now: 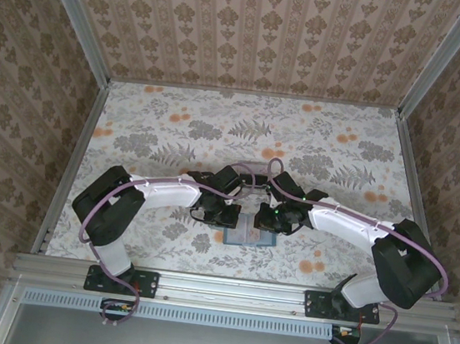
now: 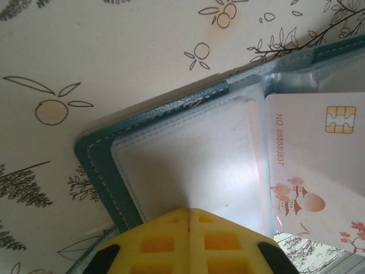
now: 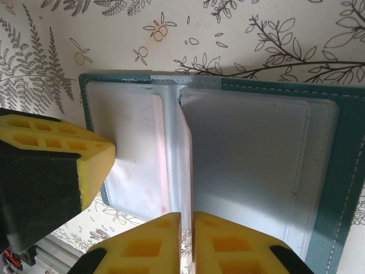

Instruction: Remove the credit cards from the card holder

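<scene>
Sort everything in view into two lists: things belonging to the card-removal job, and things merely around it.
Job: card holder, credit card, left gripper, right gripper.
Merely around: flower-patterned table cover, wallpapered walls.

I count one card holder (image 3: 348, 188), lying open as two panels (image 3: 256, 165); one credit card (image 2: 319, 165) that I can be sure of, with a gold chip and a printed number; a pinkish tint behind one clear pocket (image 3: 137, 154) in the right wrist view may be a second, I cannot tell; two arms, left arm (image 1: 160, 190) and right arm (image 1: 349, 224); two grippers, left gripper (image 2: 188, 216) and right gripper (image 3: 187, 220); two yellow pads (image 2: 222, 240) on each.
</scene>
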`<action>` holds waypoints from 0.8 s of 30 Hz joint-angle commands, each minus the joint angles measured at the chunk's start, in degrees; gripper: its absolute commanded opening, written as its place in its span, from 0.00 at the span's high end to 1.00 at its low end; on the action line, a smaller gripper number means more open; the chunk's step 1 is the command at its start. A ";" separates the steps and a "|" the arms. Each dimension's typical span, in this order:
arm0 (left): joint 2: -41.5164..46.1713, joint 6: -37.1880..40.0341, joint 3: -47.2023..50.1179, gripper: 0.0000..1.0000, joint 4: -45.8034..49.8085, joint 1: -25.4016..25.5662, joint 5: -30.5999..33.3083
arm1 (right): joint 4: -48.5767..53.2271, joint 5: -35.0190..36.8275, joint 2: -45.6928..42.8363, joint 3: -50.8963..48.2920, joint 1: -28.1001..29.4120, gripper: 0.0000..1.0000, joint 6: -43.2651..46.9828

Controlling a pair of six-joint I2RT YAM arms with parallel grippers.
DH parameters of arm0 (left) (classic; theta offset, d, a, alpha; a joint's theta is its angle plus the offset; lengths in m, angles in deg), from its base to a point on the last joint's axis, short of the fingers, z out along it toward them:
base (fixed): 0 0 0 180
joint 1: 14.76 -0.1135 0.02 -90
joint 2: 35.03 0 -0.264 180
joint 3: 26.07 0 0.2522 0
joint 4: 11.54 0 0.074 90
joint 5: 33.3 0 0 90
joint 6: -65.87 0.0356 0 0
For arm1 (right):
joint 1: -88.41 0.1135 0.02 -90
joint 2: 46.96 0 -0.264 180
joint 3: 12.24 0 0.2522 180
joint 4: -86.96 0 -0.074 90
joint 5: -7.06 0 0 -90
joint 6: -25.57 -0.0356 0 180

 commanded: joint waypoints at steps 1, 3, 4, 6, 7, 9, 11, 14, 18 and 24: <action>2.06 0.43 0.57 0.97 2.33 -0.11 1.37 | 1.20 -0.55 0.06 1.81 0.48 0.90 -0.78; 2.57 0.19 0.59 0.97 2.32 -0.11 1.56 | 2.12 0.34 -0.02 2.19 0.47 0.92 -0.64; 2.90 0.17 0.49 0.97 2.39 -0.15 1.56 | 2.65 0.78 -0.18 2.49 0.44 0.93 -0.52; 3.70 0.21 0.19 0.96 2.91 -0.19 1.99 | 3.85 1.44 -0.67 3.23 0.43 0.94 -0.04; 4.21 0.14 0.12 0.96 3.25 -0.23 2.32 | 4.67 1.94 -1.19 3.64 0.48 0.94 0.25; 5.50 0.16 0.21 0.96 3.43 -0.57 2.74 | 6.27 2.97 -2.28 4.70 0.39 0.94 1.29; 6.93 0.04 0.71 0.95 2.94 -0.94 3.03 | 8.39 3.39 -3.01 6.01 0.06 0.94 2.97; 8.99 -0.05 1.74 0.95 2.34 -1.83 3.88 | 11.90 3.31 -3.16 8.91 -0.73 0.97 8.71; 12.25 -0.73 4.64 0.95 0.47 -3.48 4.54 | 17.24 4.46 -2.16 13.39 -1.63 0.98 21.71; 17.38 -1.47 10.26 0.94 -2.35 -6.73 5.28 | 20.59 7.67 1.11 19.24 -3.00 0.98 46.15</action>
